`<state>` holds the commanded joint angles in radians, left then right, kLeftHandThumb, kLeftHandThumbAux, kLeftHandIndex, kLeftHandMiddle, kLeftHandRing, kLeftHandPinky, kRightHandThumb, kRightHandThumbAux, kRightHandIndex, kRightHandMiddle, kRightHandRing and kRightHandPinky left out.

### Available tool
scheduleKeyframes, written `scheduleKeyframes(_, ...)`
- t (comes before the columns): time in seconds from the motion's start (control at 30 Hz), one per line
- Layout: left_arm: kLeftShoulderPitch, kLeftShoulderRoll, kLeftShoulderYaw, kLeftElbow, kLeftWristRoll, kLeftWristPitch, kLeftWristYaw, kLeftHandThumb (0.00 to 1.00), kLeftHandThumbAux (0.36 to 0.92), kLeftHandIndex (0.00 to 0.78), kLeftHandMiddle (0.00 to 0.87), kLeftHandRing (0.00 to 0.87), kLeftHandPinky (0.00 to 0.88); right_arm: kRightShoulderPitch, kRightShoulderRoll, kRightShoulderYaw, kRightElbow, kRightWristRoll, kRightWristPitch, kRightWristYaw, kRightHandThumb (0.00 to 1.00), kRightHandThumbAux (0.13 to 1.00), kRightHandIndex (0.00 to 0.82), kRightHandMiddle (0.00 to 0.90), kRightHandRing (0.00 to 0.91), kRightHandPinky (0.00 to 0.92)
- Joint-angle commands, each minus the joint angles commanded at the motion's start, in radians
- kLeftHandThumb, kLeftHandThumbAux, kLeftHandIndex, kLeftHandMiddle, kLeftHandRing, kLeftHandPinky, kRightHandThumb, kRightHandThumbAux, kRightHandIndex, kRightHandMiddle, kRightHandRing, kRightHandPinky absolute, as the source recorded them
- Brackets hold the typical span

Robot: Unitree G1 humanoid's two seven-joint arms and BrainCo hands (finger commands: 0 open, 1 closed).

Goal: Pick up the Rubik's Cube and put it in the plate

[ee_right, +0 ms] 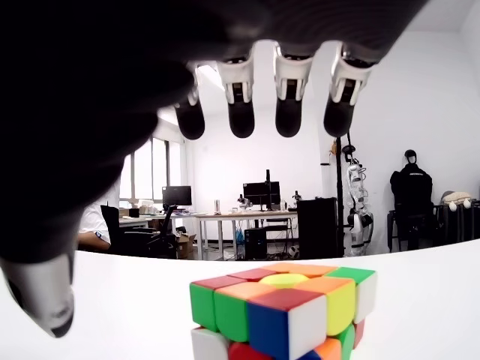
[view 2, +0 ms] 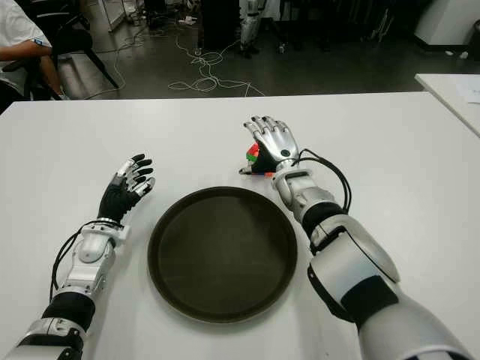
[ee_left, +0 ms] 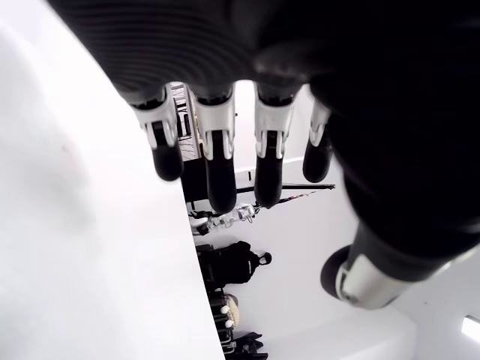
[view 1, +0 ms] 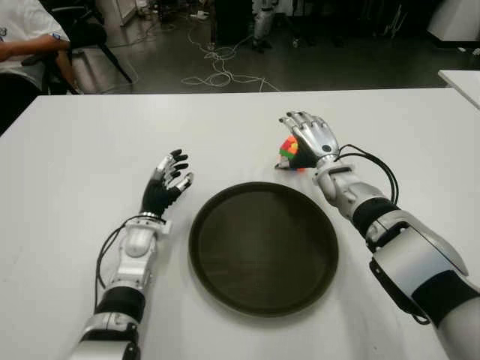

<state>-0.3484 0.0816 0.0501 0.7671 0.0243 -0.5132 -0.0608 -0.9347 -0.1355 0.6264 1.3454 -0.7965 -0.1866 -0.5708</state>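
The Rubik's Cube (view 1: 288, 151) (ee_right: 281, 311), many-coloured, sits on the white table (view 1: 90, 135) just behind the plate's far right rim. My right hand (view 1: 309, 135) hovers over and beside it, fingers (ee_right: 289, 97) spread open above the cube without touching it. The dark round plate (view 1: 262, 247) lies in front of me at the table's middle, with nothing in it. My left hand (view 1: 166, 180) shows left of the plate, fingers (ee_left: 217, 161) extended and holding nothing.
A person sits on a chair (view 1: 82, 34) beyond the table's far left corner. Cables (view 1: 217, 64) lie on the floor behind the table. Another white table's corner (view 1: 461, 79) shows at the far right.
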Motion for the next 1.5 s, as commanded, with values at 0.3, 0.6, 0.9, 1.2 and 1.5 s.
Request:
scheduleKeyframes(0.3,0.003,-0.003,0.002,-0.008,-0.004,0.006,0.003,0.066,0.697,0.112,0.173,0.151,0.1,0.004,-0.002,0.009,0.002,-0.003,0.006,-0.002,0.005,0.647,0.054,0.047,0.059,0.118)
scheduleKeyframes(0.6,0.002,-0.003,0.004,-0.006,-0.005,0.014,0.004,0.062,0.712,0.105,0.175,0.147,0.097,0.004,-0.005,0.018,0.007,-0.011,0.048,-0.01,0.035,0.65,0.052,0.045,0.048,0.101)
scheduleKeyframes(0.9,-0.002,-0.003,0.003,0.002,-0.003,0.014,0.002,0.055,0.699,0.092,0.165,0.145,0.101,0.001,-0.003,0.038,0.011,-0.025,0.107,0.021,0.075,0.634,0.027,0.023,0.033,0.131)
scheduleKeyframes(1.2,-0.003,-0.01,0.004,-0.001,-0.001,0.013,0.014,0.044,0.713,0.102,0.171,0.153,0.117,0.012,-0.001,0.071,0.013,-0.049,0.132,0.042,0.202,0.625,0.026,0.003,0.035,0.179)
scheduleKeyframes(1.5,0.001,-0.01,0.001,-0.007,0.002,0.003,0.012,0.054,0.721,0.105,0.168,0.145,0.098,0.014,0.002,0.088,0.013,-0.062,0.152,0.06,0.272,0.593,0.017,0.0,0.003,0.154)
